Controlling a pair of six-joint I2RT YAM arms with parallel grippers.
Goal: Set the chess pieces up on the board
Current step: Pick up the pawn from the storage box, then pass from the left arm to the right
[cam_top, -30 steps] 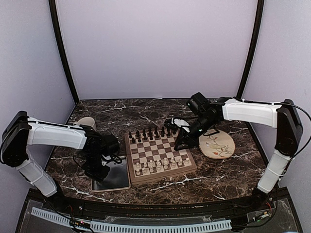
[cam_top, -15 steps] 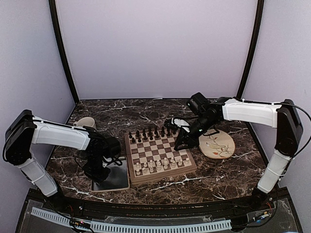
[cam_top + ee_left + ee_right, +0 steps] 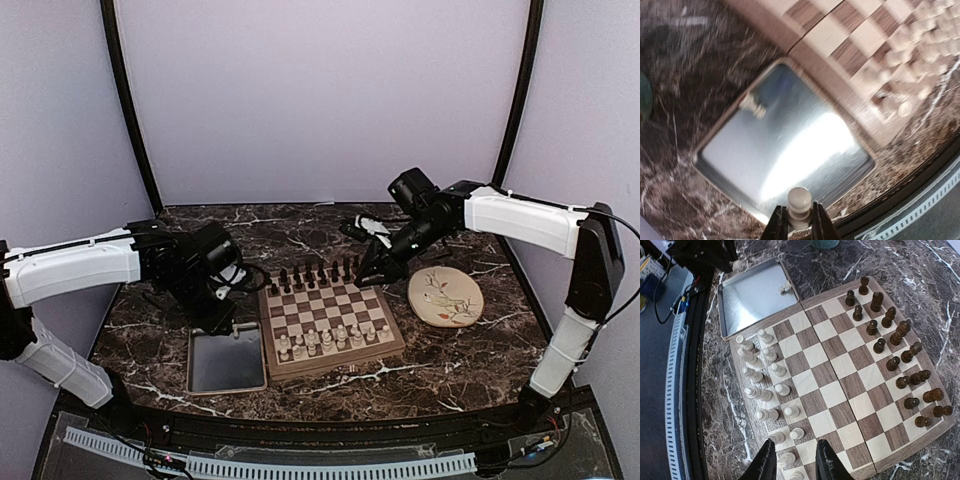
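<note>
Left claw (image 3: 799, 222) is clenching a cream pawn (image 3: 799, 202) and hanging above the grey tray (image 3: 805, 145). The pawn's long axis is running along the fingers, with its round head poking out past the tips. A second cream piece (image 3: 753, 104) is lying on its side in the tray's far corner, on the board side.

The board (image 3: 322, 305) is sitting on the marble worktop (image 3: 450, 360), just right of the tray, so the pawn's square is lying to the right of the left claw. Cream pieces (image 3: 767, 375) are standing in the two near rows and dark pieces (image 3: 890, 335) in the two far rows. Judging by the right wrist view, the cream pawn row is looking short toward the board's right end, but I cannot fix which squares.

The left arm is the nearer one to the tray and is carrying the load.

Right claw (image 3: 795, 462) is hovering over the board's right side, jaws parted with nothing between them. A floral plate (image 3: 445, 297) is lying just right of the board.

No brand, label or writing is readable.
</note>
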